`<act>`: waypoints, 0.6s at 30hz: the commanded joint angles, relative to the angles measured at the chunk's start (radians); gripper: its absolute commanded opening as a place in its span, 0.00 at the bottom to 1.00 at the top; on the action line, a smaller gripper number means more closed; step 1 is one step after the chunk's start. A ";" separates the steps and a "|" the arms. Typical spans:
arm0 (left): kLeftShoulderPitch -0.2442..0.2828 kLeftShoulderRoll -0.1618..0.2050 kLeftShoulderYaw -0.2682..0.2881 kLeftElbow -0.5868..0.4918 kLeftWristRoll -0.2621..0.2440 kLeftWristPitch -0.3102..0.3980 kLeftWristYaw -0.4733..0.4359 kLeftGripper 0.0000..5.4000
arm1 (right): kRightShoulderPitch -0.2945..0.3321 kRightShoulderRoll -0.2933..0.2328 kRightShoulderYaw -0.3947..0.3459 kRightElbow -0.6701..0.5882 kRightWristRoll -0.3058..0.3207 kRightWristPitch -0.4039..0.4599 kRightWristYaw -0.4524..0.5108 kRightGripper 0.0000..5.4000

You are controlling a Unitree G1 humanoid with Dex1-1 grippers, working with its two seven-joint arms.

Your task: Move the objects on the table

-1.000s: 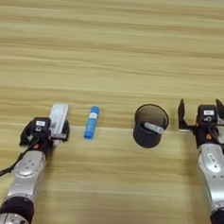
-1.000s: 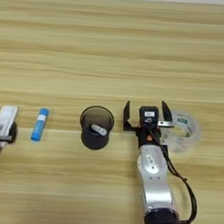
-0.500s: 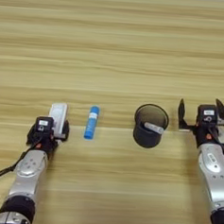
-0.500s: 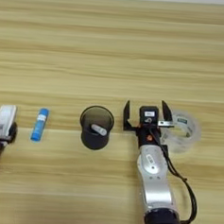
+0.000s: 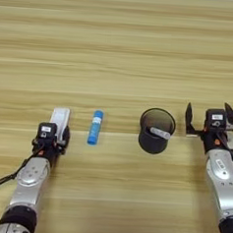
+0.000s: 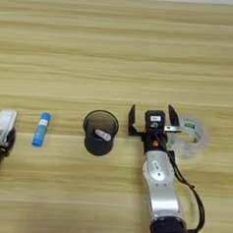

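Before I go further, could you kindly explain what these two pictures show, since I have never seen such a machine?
Both pictures come from one stereo camera on a humanoid robot's head, looking down on a wooden table; the right eye reaches a little further right. The two silver limbs at the bottom are its arms, each ending in a claw of two black fingers.

The left claw sits at the near end of a flat white cassette; the pictures do not show whether it grips it. The right claw stands open and holds nothing.

Between them lie a small blue tube and a black cup with a small white tube inside. Just right of the right claw is a clear tape roll, seen whole only in the right eye view.
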 commanded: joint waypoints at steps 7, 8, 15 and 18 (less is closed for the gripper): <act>0.069 -0.019 -0.021 -0.127 0.004 0.067 0.001 0.53 | -0.004 0.003 0.000 -0.001 0.002 0.002 -0.010 1.00; 0.077 -0.021 -0.024 -0.158 0.004 0.075 0.002 0.53 | -0.004 0.003 0.000 -0.003 0.002 0.002 -0.010 1.00; 0.148 -0.046 -0.052 -0.409 0.006 0.167 0.007 0.53 | -0.004 0.002 0.001 -0.003 0.002 0.002 -0.011 1.00; 0.177 -0.057 -0.064 -0.526 0.008 0.211 0.015 0.53 | -0.004 0.001 0.001 -0.001 0.003 0.001 -0.011 1.00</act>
